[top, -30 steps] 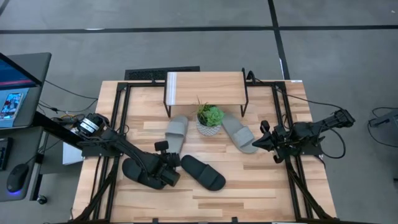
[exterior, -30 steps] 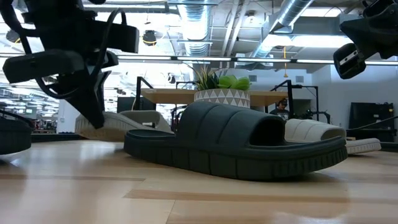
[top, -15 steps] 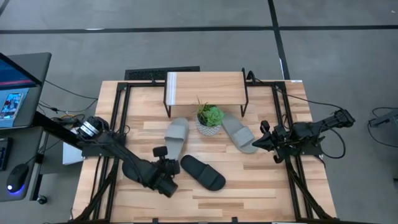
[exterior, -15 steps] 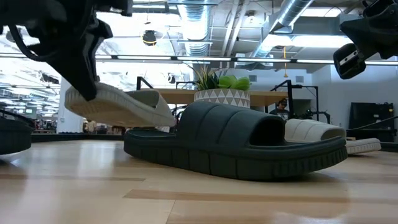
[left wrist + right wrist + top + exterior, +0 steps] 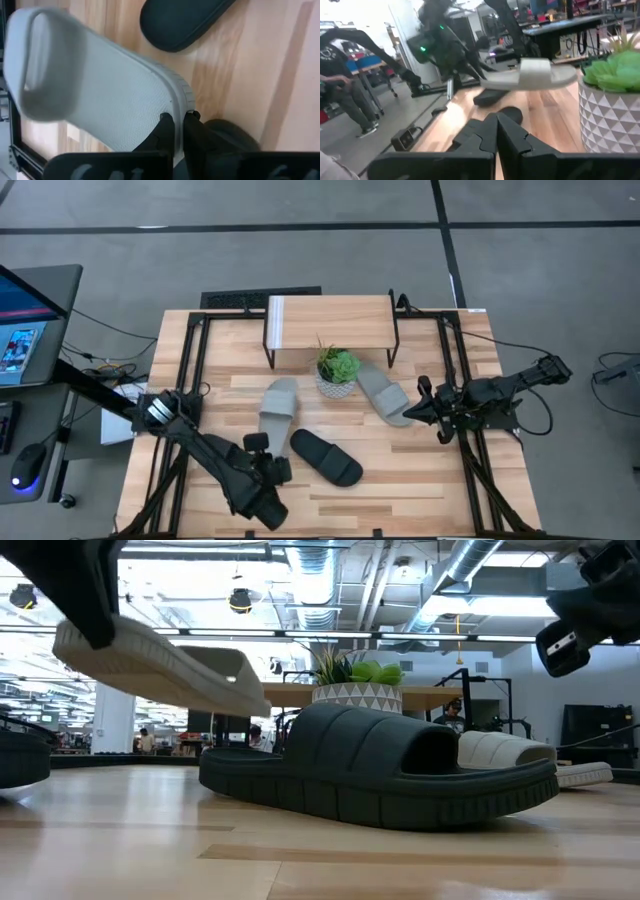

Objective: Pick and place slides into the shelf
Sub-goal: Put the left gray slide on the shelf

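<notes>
My left gripper [image 5: 267, 438] is shut on a light grey slide [image 5: 278, 405], which hangs in the air over the table's near left part; in the low view the slide [image 5: 160, 665] is tilted. A black slide [image 5: 325, 457] lies flat on its sole just right of it. Another black slide [image 5: 20, 755] lies at the left, mostly hidden under my left arm. A second grey slide [image 5: 385, 392] lies right of the plant. The shelf [image 5: 330, 325] stands on its thin black legs at the far edge. My right gripper [image 5: 415, 408] waits shut at the right. My left gripper pinches the grey slide's heel rim [image 5: 181, 97] between its two fingers, one finger [image 5: 166, 122] on the footbed side and the other [image 5: 192, 120] on the outer side. The fingers slant down from the near left. The slide hangs clear of the table, heel end high [image 5: 95, 638], toe end lower.
A potted plant [image 5: 337, 370] in a white patterned pot stands in front of the shelf, between the two grey slides. Black frame rails [image 5: 190, 380] run along the table's left and right sides. Bare wood lies along the near edge.
My left gripper has risen and drawn back toward the table's near edge with the grey slide. The slide, which lay on the table a second ago, is now lifted clear, heel end first, and hangs tilted with the toe lower.
</notes>
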